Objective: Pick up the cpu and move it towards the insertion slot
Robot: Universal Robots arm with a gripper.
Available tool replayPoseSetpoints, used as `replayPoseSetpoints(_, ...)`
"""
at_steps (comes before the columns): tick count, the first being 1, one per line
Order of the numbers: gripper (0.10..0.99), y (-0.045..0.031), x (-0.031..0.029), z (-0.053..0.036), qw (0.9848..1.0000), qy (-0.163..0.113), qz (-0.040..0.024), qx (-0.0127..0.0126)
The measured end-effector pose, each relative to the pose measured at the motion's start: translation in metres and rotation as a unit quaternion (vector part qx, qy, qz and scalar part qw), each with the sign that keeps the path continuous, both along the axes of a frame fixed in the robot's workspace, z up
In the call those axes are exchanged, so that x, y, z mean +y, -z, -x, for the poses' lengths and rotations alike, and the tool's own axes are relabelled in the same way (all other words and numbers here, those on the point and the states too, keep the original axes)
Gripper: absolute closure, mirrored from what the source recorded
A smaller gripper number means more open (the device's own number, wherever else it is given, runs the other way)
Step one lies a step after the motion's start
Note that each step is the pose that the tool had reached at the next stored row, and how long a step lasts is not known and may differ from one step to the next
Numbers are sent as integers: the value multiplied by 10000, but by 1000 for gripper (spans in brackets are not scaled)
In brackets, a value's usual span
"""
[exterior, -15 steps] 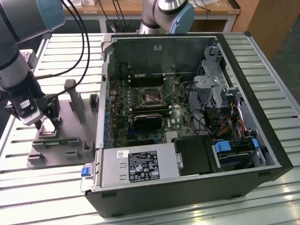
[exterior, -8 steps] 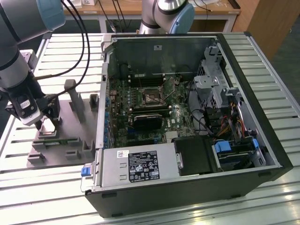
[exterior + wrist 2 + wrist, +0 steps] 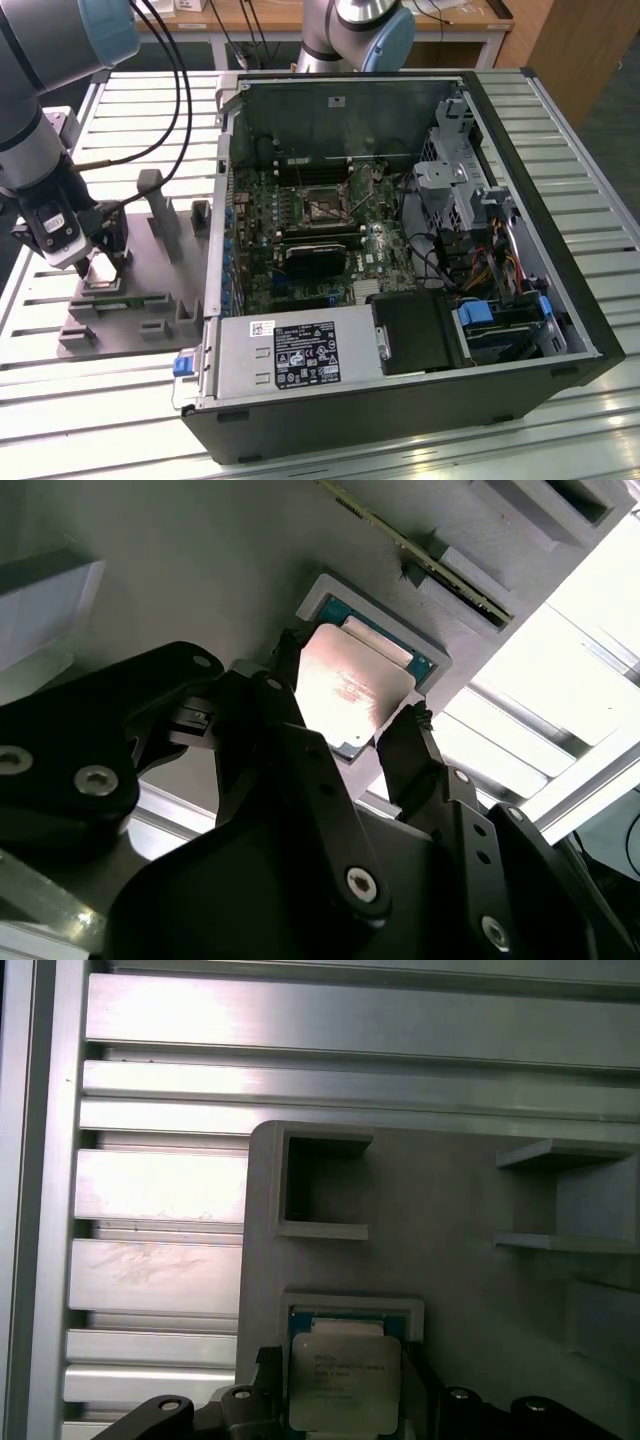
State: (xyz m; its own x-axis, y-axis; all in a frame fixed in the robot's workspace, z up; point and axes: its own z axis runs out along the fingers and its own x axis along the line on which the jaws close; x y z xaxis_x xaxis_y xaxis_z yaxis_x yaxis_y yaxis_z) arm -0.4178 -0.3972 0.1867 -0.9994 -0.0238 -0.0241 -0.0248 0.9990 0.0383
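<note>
The black, jointed gripper is open around the cpu, its fingers on either side of the chip. In the second wrist view the cpu is a flat square with a bright, mirror-like silver top that catches the light. In the first wrist view the same chip looks duller and pale grey, with fine print across it and a thin light rim. In both wrist views it shows the teal of its own circuit board around the metal lid, and it sits in a square recess set in the matte grey plastic tray. The exterior view takes in the wider room. There the gripper hangs over the tray on the ribbed aluminium bench, at the exterior view's left. It is well apart from the insertion slot, a silvery frame with a dark centre on the green board inside the open black computer case.
</note>
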Motion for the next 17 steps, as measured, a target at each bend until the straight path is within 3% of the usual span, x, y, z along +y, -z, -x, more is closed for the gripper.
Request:
replayPoseSetpoints(13, 498, -23, 0, 0, 10000, 0, 0, 0)
replayPoseSetpoints(17, 424, -19, 0, 0, 10000, 1, 0, -1)
